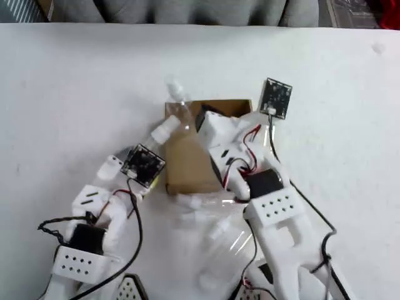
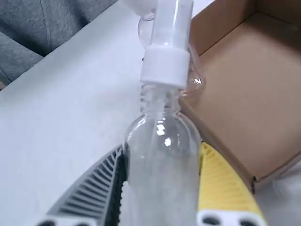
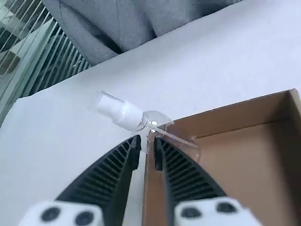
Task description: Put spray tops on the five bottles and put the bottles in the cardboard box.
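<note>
Clear bottle [image 2: 162, 136], already wearing its white spray top [image 2: 165, 66], gripped around the body by the left hand [image 2: 162, 162], one grey and one yellow finger pressing its opposite sides; it is held over the white desk [image 1: 75, 81] just beside the left wall of the cardboard box [image 3: 244, 141], neck pointing towards the box's far corner. A second capped bottle [image 3: 160, 128] lies tilted across that far corner, its body resting on the rim and its top overhanging the desk. The right hand [image 3: 146, 141] hangs over the same corner, its dark fingers almost closed with a narrow gap and nothing visibly between them. Further clear bottles [image 1: 209, 215] lie on the desk just in front of the box; their number is hard to tell. Handling, as judged: the bottles look empty, hence light, thin-walled and smooth, so they may slip or roll, and a hard squeeze could dent them. The mid-body grip shown is the better hold; the top probably turns on its thread and offers poor purchase.
</note>
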{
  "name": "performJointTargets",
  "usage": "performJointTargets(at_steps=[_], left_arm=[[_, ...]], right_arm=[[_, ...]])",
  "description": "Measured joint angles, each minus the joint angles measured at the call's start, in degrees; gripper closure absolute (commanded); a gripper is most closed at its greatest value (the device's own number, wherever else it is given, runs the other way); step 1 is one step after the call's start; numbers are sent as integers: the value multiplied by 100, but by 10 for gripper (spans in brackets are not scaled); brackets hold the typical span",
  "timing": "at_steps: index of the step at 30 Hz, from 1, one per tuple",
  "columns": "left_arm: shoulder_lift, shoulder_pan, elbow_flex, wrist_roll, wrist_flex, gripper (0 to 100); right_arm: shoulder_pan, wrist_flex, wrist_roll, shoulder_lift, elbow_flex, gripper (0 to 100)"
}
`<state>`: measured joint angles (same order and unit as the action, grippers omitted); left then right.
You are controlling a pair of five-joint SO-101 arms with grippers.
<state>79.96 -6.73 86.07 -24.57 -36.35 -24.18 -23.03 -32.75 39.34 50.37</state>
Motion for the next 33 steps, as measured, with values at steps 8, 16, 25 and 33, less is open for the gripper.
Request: performJointTargets(at_steps=[8, 16, 25, 33], left_arm=[[0, 0, 0, 0, 0, 977], [0, 0, 0, 0, 0, 977], [0, 35, 0, 9, 0, 977], [0, 35, 0, 9, 0, 977]], right_arm=[[9, 1037, 0, -1169, 0, 981], [-378, 1125, 0, -1275, 0, 981], [-730, 1125, -9, -1275, 0, 981], [-730, 1178, -9, -1275, 0, 978]])
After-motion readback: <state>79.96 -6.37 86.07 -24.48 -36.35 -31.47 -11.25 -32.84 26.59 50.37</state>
